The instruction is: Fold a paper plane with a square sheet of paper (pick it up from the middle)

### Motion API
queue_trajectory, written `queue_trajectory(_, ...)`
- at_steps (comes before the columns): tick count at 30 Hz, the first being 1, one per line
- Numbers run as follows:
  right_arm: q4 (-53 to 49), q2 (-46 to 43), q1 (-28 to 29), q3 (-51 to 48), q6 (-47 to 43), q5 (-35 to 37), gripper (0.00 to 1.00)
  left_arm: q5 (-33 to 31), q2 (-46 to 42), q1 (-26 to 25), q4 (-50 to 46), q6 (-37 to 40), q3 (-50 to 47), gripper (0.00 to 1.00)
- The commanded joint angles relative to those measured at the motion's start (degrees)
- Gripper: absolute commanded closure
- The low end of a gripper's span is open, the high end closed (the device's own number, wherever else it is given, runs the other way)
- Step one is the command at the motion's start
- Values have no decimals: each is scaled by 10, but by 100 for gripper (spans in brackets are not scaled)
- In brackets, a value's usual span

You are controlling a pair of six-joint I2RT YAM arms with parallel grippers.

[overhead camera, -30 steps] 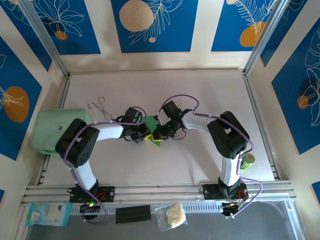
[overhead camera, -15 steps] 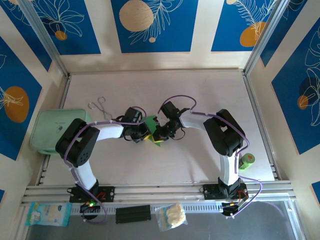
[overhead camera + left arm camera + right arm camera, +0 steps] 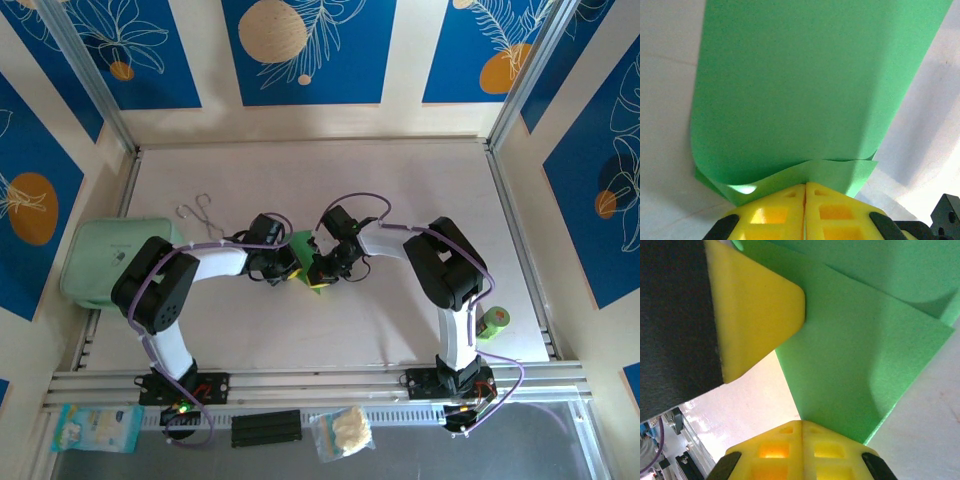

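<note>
A: So, where's the sheet of paper (image 3: 302, 245), and how much room is there around it?
B: Mid-table (image 3: 400, 190), held up between the two grippers, roughly centred left to right. Bare top runs from there to the far wall and out to the right rail (image 3: 520, 250). The near side is bare down to the front rail (image 3: 330, 378)
A: Anything along the edges?
B: A pale mint pouch (image 3: 100, 258) lies across the left edge, beside the left arm's elbow. Metal tongs (image 3: 200, 213) sit just beyond it, well apart from the paper. A small green roll (image 3: 496, 320) is at the right edge, near the right arm
A: Jaws?
B: The left gripper (image 3: 805, 186) has its yellow fingers (image 3: 855, 206) pressed together, pinching the paper's near edge at the tips. The right gripper (image 3: 801, 422) is the same, pressed together on a corner of the paper. The two grippers' tips are close to each other
A: Paper shape?
B: Thin, matte, bright green, plain. It's doubled over, with a soft rounded bend near the left gripper's tips, not a sharp crease. The upper layer's sides are straight; the lower layer's edge is slightly wavy and pokes out below. The right wrist view shows overlapping layers and one sharp corner
A: Fingers, table?
B: Fingers are moulded plastic with cut-out windows. The table top is pale and smooth, and the rails are bare metal
</note>
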Motion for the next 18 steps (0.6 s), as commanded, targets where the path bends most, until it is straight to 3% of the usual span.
queue_trajectory(1,-27,15,4,14,-13,2,96,-28,26,-3,-63,-6,-6,90)
queue_trajectory(18,-56,3,4,1,-38,48,97,-37,41,1,-115,9,9,91)
